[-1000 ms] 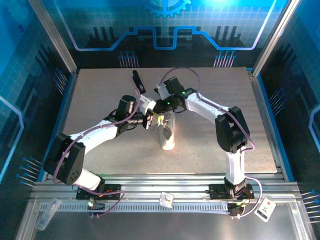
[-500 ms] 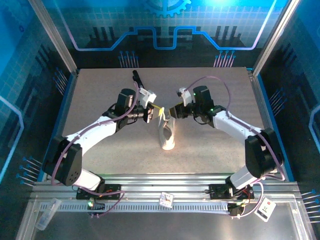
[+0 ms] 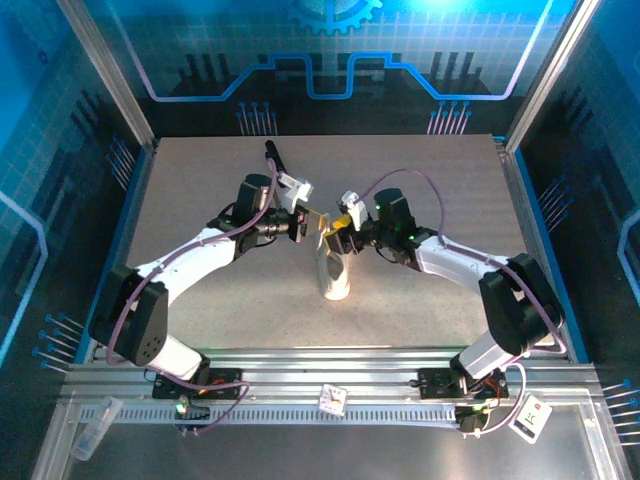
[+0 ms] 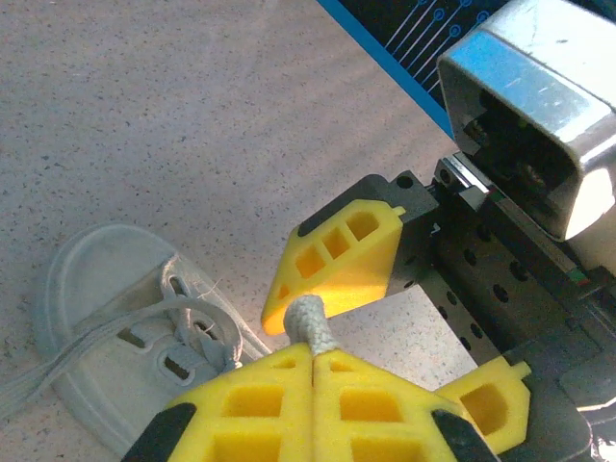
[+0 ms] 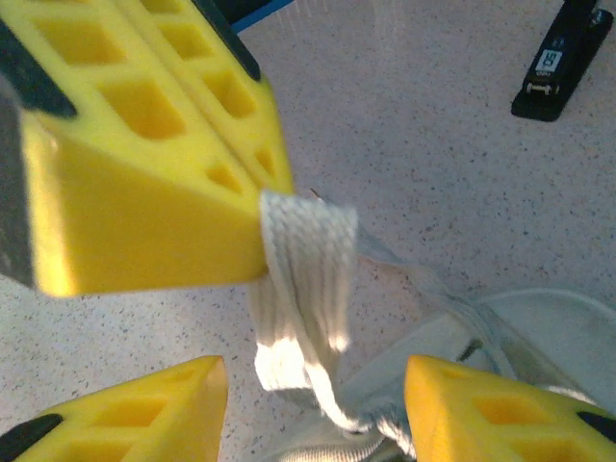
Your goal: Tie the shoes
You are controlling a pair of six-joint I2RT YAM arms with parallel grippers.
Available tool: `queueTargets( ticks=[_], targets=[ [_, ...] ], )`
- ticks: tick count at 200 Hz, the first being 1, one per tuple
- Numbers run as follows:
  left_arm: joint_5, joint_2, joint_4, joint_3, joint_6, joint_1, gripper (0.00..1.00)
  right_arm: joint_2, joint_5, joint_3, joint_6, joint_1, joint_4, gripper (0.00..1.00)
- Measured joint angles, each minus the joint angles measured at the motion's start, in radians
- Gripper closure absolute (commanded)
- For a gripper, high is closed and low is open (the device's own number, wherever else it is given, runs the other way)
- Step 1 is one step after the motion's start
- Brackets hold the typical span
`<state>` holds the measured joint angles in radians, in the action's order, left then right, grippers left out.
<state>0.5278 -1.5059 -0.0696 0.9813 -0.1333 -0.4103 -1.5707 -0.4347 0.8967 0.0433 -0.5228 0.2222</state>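
Note:
The small white sneaker [image 3: 335, 272] lies mid-table, its toe toward the back of the table. My left gripper [image 3: 305, 222] hovers just left of its far end, shut on an off-white lace [image 4: 308, 322] whose folded end sticks out past the closed fingertips. In the right wrist view the same lace [image 5: 303, 279] hangs from the left gripper's yellow fingers [image 5: 144, 144] down to the sneaker [image 5: 539, 327]. My right gripper [image 5: 318, 404] is open, its two fingers spread either side of the hanging lace without touching it. It faces the left gripper closely, seen from above as the right gripper [image 3: 340, 232].
A small black bar-shaped object [image 3: 274, 160] lies at the back left of the table, also visible as the black bar [image 5: 563, 58]. The speckled grey table [image 3: 430, 180] stretches around the shoe. Metal rails run along the near edge.
The right arm pulled back from across the shoe to the right, then came in again with its open gripper at the lace. The left gripper kept the lace and barely moved.

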Motion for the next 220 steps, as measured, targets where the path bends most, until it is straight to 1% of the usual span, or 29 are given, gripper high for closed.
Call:
queueTargets(
  ticks=[34,43,55,67,93,109,113,129,133,143,150,164,172,197,205,220],
  targets=[
    [0.000,0.000,0.002,0.000,-0.002,0.000,1.00,-0.040,0.001,0.036,0.000,-0.020,0.001,0.49],
    [0.000,0.000,0.002,0.000,-0.004,0.000,1.00,-0.046,0.005,0.042,0.001,-0.025,0.002,0.50],
    [0.000,0.000,0.002,0.000,-0.008,0.000,1.00,-0.051,0.011,0.050,0.005,-0.032,0.002,0.55],
    [0.000,0.000,0.002,0.000,-0.008,0.000,1.00,-0.054,0.022,0.060,0.017,-0.039,0.000,0.62],
    [-0.002,0.000,0.006,0.001,-0.007,0.000,1.00,-0.054,0.047,0.072,0.046,-0.051,-0.006,0.89],
    [-0.003,0.000,0.011,0.001,-0.006,0.002,1.00,-0.054,0.068,0.074,0.059,-0.055,-0.013,1.00],
    [-0.003,0.000,0.013,0.001,-0.005,0.002,0.99,-0.054,0.073,0.074,0.060,-0.055,-0.013,1.00],
    [-0.005,0.002,0.021,0.001,0.008,0.002,0.92,-0.052,0.090,0.073,0.061,-0.055,-0.016,1.00],
    [-0.007,0.003,0.025,0.001,0.012,0.004,0.88,-0.051,0.095,0.073,0.060,-0.055,-0.016,1.00],
    [-0.008,0.009,0.040,0.001,0.034,0.009,0.72,-0.048,0.103,0.073,0.059,-0.055,-0.020,1.00],
    [-0.010,0.016,0.053,0.001,0.047,0.015,0.62,-0.046,0.110,0.073,0.056,-0.055,-0.023,1.00],
    [-0.019,0.038,0.087,0.001,0.088,0.039,0.51,-0.043,0.121,0.073,0.050,-0.054,-0.028,1.00],
    [-0.026,0.049,0.105,0.001,0.109,0.057,0.48,-0.043,0.123,0.073,0.046,-0.054,-0.034,1.00],
    [-0.074,0.056,0.203,0.021,0.211,0.128,0.44,-0.043,0.138,0.073,0.035,-0.054,-0.049,1.00],
    [-0.111,0.037,0.262,0.048,0.262,0.148,0.43,-0.043,0.140,0.073,0.034,-0.054,-0.051,1.00],
    [-0.176,-0.018,0.360,0.114,0.331,0.157,0.43,-0.043,0.140,0.073,0.030,-0.054,-0.055,1.00]
  ],
)
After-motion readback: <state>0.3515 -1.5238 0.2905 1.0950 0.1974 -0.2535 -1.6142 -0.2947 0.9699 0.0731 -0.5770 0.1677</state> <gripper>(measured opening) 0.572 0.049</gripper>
